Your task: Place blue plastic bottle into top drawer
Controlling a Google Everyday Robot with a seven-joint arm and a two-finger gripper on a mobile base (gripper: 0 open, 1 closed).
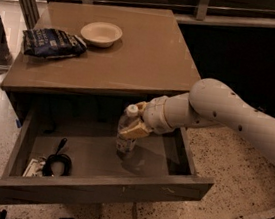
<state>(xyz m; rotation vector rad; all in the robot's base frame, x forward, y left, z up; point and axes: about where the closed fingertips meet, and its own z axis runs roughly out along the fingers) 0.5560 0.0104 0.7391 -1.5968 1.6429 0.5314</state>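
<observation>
Table [149,57] fills the top half of the view. Top drawer [96,189] is pulled fully open below it at 6 o'clock. White arm [237,117] reaches in from 3 o'clock. On the table: dark snack bag [53,43] at 10 o'clock, bowl [101,32] at 11. Blue plastic bottle [124,145] stands upright inside the drawer near its centre; can't tell if the base touches the floor. Claw [136,117] is pinching the bottle just below the cap. Black coiled item [57,161] at the drawer's 8 o'clock.

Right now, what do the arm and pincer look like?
Arm: smooth white rounded shells, small dark dots, ribbed white wrist collar. Pincer: tan, blocky fingers, over the top drawer at the blue plastic bottle. No external cables visible.
</observation>
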